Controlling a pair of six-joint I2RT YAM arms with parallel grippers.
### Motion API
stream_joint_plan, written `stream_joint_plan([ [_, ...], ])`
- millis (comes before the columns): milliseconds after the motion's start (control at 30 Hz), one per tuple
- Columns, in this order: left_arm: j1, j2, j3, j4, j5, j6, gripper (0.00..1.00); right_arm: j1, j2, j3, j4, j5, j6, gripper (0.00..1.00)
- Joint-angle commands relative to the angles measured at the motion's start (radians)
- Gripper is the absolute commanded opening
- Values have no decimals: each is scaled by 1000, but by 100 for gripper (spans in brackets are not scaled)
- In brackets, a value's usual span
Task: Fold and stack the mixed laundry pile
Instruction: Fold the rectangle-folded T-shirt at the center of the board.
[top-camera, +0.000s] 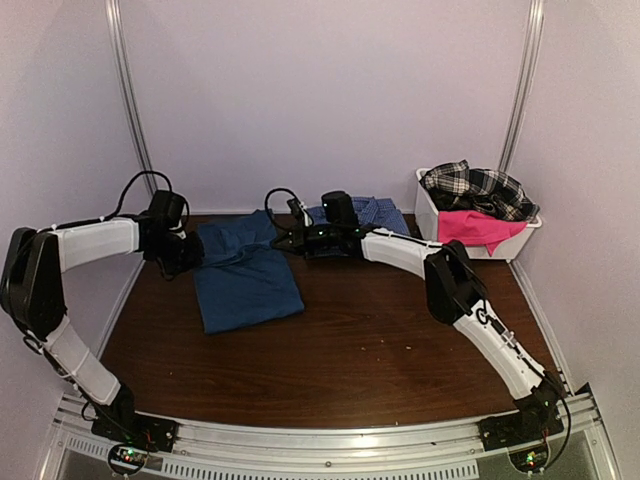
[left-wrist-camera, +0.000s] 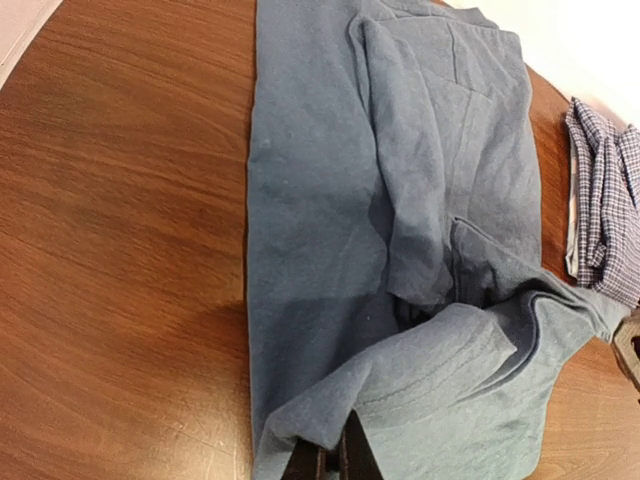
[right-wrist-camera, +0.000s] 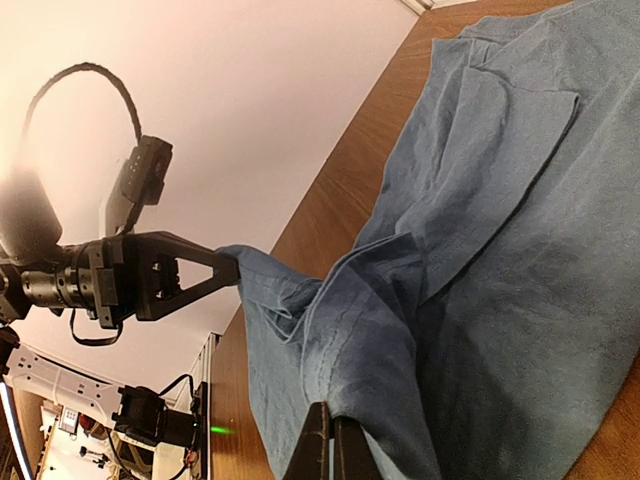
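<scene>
**Both tools clamped on the T-shirt's far end**

The left tool (top-camera: 193, 254) has its jaws pressed together on a fold of the dark blue T-shirt (top-camera: 245, 282) at the shirt's far left edge. In the left wrist view the cloth is bunched right at the fingertips (left-wrist-camera: 322, 462). The right tool (top-camera: 281, 240) is likewise closed on the shirt at its far right edge. In its wrist view a doubled hem is pinched between the fingers (right-wrist-camera: 318, 445), with the left tool (right-wrist-camera: 232, 268) gripping the same edge further along.

The white bin (top-camera: 428, 222) stands at the far right of the surface (top-camera: 390, 345). In it a black-and-white plaid shirt (top-camera: 478, 188) is heaped on top and a pink piece (top-camera: 478, 228) hangs over the near rim.

The T-shirt lies on the left half of the surface, with its long axis running roughly near to far. Its near end is flat and its far end is rumpled and folded over between the two tools. I cannot tell which end is the collar. A pale blue piece (top-camera: 378, 211), checked and folded, lies at the far edge behind the right tool, between the T-shirt and the bin.
</scene>
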Motion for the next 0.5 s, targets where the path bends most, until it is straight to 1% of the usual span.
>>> stream_joint_plan([
  [0, 23, 59, 42, 20, -8, 8, 0, 0, 5, 31, 37, 0, 12, 0],
  [67, 27, 103, 71, 24, -4, 12, 0, -6, 12, 35, 19, 17, 1, 0],
  [100, 31, 123, 87, 27, 2, 13, 0, -10, 17, 41, 12, 27, 0, 3],
  [133, 34, 145, 100, 40, 20, 19, 0, -15, 20, 58, 0, 40, 0, 16],
  [167, 38, 166, 118, 47, 41, 27, 9, -21, 23, 67, -9, 51, -2, 23],
  [200, 41, 186, 144, 36, 44, 33, 23, -29, 21, 83, -30, 57, -5, 26],
  [233, 46, 202, 165, 27, 45, 39, 32, -38, 16, 91, -56, 64, -13, 32],
  [267, 52, 211, 186, 18, 44, 47, 38, -47, 3, 91, -80, 71, -25, 43],
  [333, 64, 207, 210, -3, 31, 51, 44, -65, -23, 82, -149, 66, -63, 57],
  [367, 70, 196, 210, -8, 21, 53, 47, -70, -41, 68, -182, 62, -85, 60],
  [400, 73, 179, 207, -16, 18, 54, 49, -77, -60, 49, -214, 59, -106, 61],
  [467, 75, 147, 192, -36, 18, 64, 49, -83, -110, -8, -275, 47, -142, 59],
])
